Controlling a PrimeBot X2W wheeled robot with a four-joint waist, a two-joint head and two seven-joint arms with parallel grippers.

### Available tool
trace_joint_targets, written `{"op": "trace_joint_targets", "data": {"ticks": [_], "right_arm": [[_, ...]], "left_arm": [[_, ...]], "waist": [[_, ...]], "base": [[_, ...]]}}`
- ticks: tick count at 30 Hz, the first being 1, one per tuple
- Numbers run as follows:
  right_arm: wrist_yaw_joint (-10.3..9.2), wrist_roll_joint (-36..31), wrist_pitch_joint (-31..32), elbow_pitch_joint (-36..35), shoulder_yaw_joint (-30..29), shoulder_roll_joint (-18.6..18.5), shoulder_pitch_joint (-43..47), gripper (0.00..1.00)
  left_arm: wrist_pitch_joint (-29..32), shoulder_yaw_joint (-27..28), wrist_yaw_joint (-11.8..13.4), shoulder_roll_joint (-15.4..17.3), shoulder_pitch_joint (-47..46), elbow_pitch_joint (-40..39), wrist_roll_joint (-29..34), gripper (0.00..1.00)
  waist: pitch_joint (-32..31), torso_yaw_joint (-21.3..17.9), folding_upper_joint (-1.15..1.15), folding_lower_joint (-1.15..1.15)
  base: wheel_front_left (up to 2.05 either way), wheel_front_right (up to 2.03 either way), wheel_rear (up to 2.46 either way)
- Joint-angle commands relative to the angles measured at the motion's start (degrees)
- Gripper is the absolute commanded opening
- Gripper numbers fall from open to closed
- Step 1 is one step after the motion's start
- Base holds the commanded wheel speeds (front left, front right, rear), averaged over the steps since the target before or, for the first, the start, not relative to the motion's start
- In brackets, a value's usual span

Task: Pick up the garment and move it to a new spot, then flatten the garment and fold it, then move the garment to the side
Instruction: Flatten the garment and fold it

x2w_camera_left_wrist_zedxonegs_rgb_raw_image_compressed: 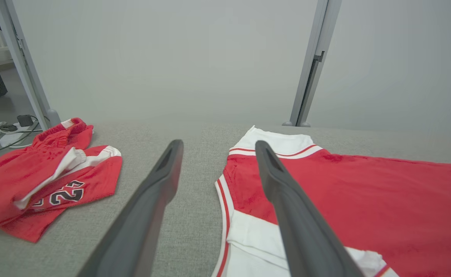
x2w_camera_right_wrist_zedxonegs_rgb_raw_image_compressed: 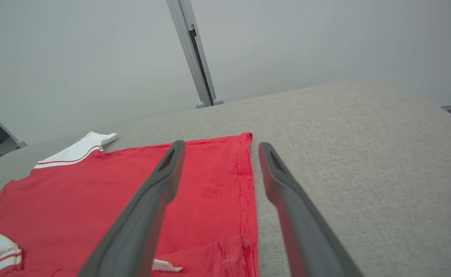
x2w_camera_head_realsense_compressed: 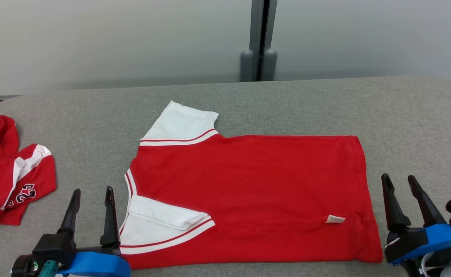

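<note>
Open ground: grey padded table (x2w_camera_head_realsense_compressed: 306,104), bare along the far strip, at the far right, and in the lane between red shirt (x2w_camera_head_realsense_compressed: 248,184) and red shorts (x2w_camera_head_realsense_compressed: 14,173).
Low obstacle: red shirt, flat, centre to near edge.
Raised obstacle: red shorts, bunched, left edge.
Far limit: partition post (x2w_camera_head_realsense_compressed: 259,46), grey panels (x2w_camera_head_realsense_compressed: 114,38).

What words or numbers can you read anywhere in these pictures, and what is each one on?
"23": black digits with a white outline, on the crumpled red garment at the robot's left.
White tag near the hem of the red shirt: it carries some print, too small to read.
No other text is legible.
</note>
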Motion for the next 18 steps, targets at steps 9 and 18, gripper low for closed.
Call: {"op": "trace_joint_targets", "data": {"ticks": [9,18], "right_arm": [[0.03,-2.8,-3.5,0.5,2.7,2.6,-3.3,1.0],[0.03,-5.4,-4.2,0.6,4.6,3.6,-2.6,1.0]], "left_arm": [[-0.3,4.0,-1.0,-0.3,-2.6,-1.8,2.8,1.0],[-0.3,4.0,-2.6,-0.1,-4.6,1.1,4.3,1.0]], "waist": [[-1.3,-0.2,0.0,0.0],[-2.6,0.0,0.0,0.0]], "base": [[0.0,0.0,0.0],[0.0,0.0,0.0]]}}
